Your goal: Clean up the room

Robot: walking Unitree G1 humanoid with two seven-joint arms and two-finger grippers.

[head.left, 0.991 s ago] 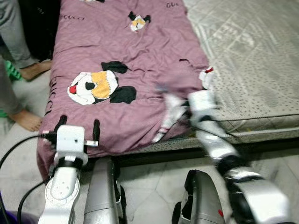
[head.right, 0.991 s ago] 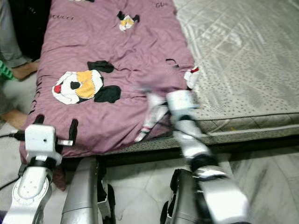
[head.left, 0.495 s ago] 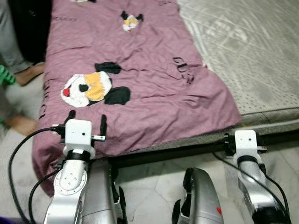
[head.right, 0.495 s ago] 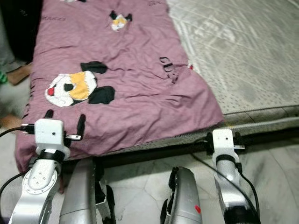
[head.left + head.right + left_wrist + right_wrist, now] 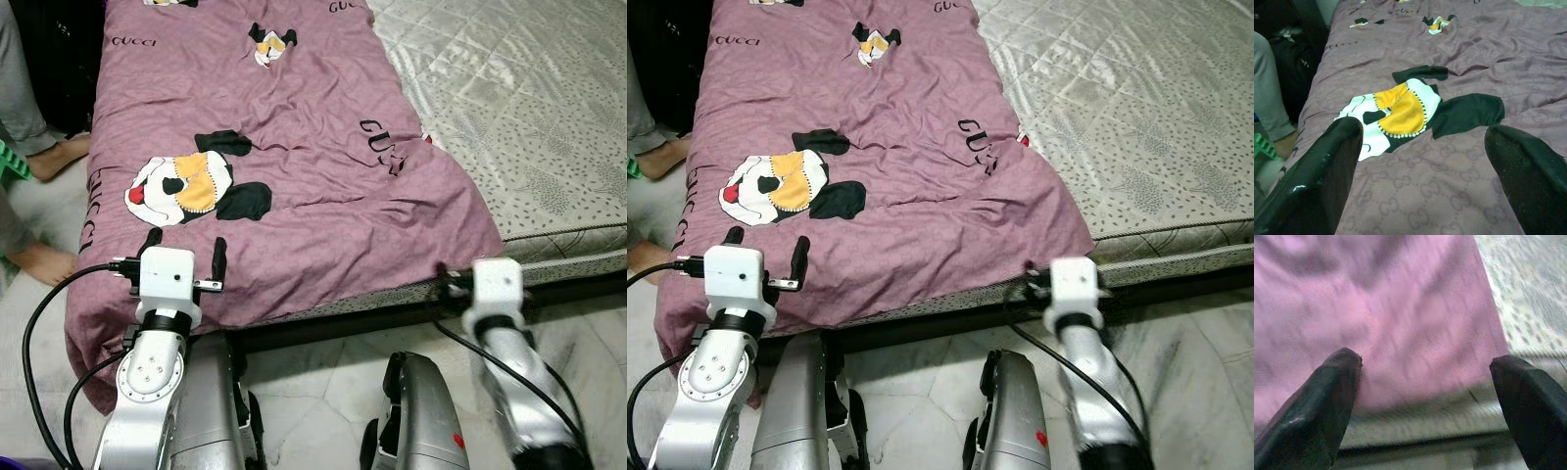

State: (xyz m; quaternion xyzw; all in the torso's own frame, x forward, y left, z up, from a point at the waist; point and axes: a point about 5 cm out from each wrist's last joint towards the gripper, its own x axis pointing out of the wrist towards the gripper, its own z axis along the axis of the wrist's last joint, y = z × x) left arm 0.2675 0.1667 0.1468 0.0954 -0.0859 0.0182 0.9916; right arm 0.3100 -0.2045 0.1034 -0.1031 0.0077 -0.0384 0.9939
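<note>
A purple blanket (image 5: pixel 294 147) with cartoon dog prints lies spread flat over the left part of a bed. Its near edge hangs over the bed's front. My left gripper (image 5: pixel 184 250) hovers open just above the blanket's near left part, close to the big dog print (image 5: pixel 1400 110). Nothing sits between its fingers (image 5: pixel 1327 171). My right gripper (image 5: pixel 1425 382) is open and empty at the bed's front edge, facing the blanket's near right corner (image 5: pixel 480 240). Its white wrist block (image 5: pixel 497 282) stands just below that corner.
Bare grey quilted mattress (image 5: pixel 529 108) takes up the bed's right side. A person's bare feet (image 5: pixel 44 259) and grey trouser leg (image 5: pixel 20 69) are on the floor at the left, beside something green (image 5: pixel 12 166). A black cable (image 5: pixel 39 313) loops by my left arm. Pale tile floor (image 5: pixel 313 372) lies under me.
A second ago my right gripper held the blanket's right corner folded up; now that corner lies spread flat, and the gripper has drawn back open to the bed's edge. The left arm barely moved.
</note>
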